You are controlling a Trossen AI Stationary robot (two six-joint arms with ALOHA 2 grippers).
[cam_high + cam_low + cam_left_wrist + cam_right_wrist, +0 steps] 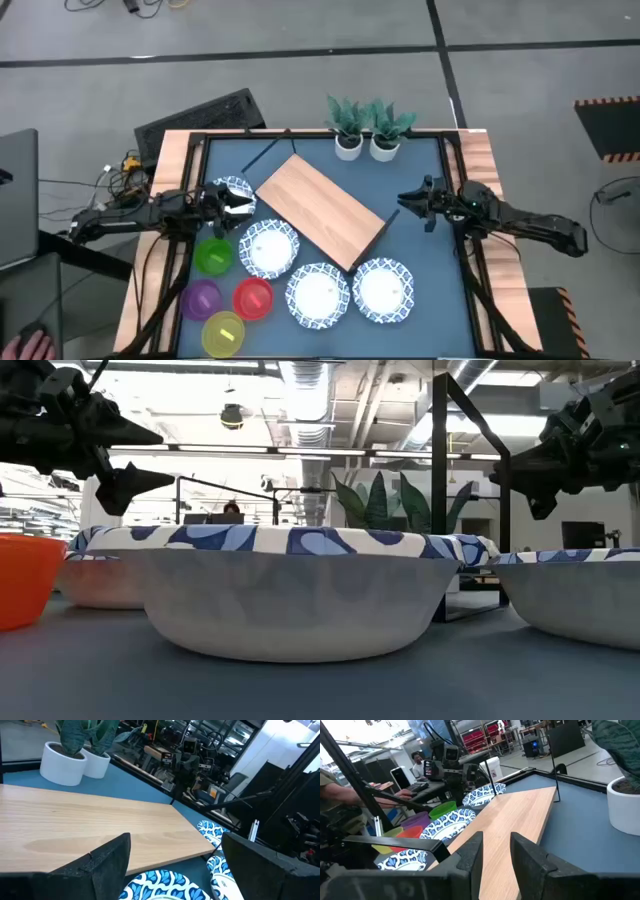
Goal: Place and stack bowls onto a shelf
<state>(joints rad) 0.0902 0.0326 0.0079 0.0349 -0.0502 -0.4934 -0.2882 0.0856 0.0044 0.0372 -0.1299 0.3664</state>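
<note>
The shelf (320,210), a light-wood board with thin black wire frames, lies slantwise on the blue tabletop. Four white bowls with blue rims sit around its near side: one (232,192) at the left, one (270,248), one (318,293) and one (384,290). Green (212,257), purple (202,298), red (252,297) and yellow (224,333) bowls stand at the near left. My left gripper (240,205) (175,840) hovers open by the left white bowl, at the shelf's left end. My right gripper (405,200) (496,840) hovers open off the shelf's right end, nothing between its fingers.
Two small white plant pots (365,145) stand at the table's far edge behind the shelf. A wooden rim with black rails (470,160) frames the table. People sit at desks (417,762) in the room beyond the table's left side.
</note>
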